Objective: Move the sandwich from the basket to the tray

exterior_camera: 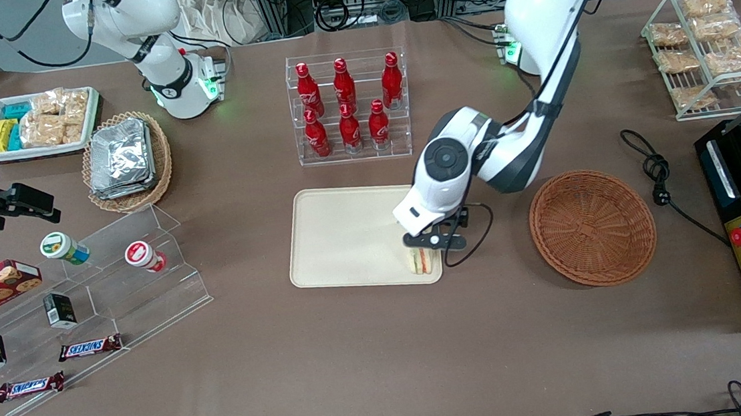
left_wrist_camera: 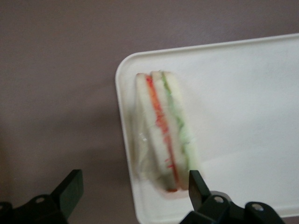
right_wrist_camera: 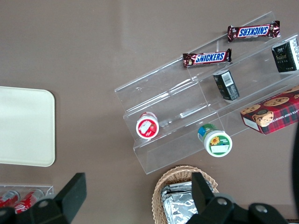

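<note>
The sandwich (exterior_camera: 421,261) stands on edge on the tray (exterior_camera: 346,237), in the tray's corner nearest the basket (exterior_camera: 592,226) and the front camera. Its pale bread shows red, orange and green filling stripes under clear wrap. The claw (exterior_camera: 432,241) hangs just above it, fingers spread wide and clear of the wrap. The cream, low-rimmed tray lies flat beside the round reddish-brown wicker basket.

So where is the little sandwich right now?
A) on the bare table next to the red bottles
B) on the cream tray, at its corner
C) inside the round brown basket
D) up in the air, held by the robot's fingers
B. The sandwich lies on the tray at its corner, the gripper is open above it, and the basket has nothing in it.
</note>
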You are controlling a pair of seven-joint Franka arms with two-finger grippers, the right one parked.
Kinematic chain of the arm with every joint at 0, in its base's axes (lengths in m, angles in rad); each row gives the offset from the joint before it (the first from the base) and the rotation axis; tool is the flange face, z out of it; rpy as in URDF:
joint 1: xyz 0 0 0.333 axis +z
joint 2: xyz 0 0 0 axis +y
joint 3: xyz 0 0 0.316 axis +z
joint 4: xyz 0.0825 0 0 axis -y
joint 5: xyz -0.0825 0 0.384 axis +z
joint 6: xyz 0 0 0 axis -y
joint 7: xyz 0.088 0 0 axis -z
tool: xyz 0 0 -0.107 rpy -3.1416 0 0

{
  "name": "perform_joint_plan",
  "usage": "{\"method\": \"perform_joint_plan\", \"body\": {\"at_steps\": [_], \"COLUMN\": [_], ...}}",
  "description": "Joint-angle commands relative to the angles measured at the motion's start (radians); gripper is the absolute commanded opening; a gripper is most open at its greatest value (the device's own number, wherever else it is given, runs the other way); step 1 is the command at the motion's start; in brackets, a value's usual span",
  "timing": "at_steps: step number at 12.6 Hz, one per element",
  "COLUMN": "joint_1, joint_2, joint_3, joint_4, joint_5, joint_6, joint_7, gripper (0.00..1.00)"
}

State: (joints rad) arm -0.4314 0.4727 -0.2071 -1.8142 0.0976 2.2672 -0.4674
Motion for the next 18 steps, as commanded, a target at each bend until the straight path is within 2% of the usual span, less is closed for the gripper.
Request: {"method": "perform_joint_plan", "body": {"at_steps": [1,2,3,5,7,10,13,16,18], "joint_1": [0.115,0.138,0.169,0.241,0.359,0.509,0.562,0.565,0.566], "joint_2": [-0.273,-0.337,-0.388,-0.424,-0.411,-0.393,-0.394,-0.393,-0.341], "joint_3": [-0.008,-0.006,-0.006,-0.005,-0.002,-0.001,0.002,0.002,0.003], "joint_4": [-0.356,-0.379,-0.355,-0.205,-0.046,0.103,0.185,0.231,0.301], "joint_5": [-0.001,-0.003,-0.003,-0.015,-0.062,-0.056,-0.065,-0.061,-0.053], "joint_6": [0.121,0.068,-0.071,-0.347,-0.538,-0.618,-0.779,-0.817,-0.856], "joint_7": [0.183,0.226,0.251,0.329,0.48,0.5,0.494,0.419,0.395], "gripper": [1.0,1.0,1.0,1.0,1.0,1.0,1.0,1.0,1.0]}}
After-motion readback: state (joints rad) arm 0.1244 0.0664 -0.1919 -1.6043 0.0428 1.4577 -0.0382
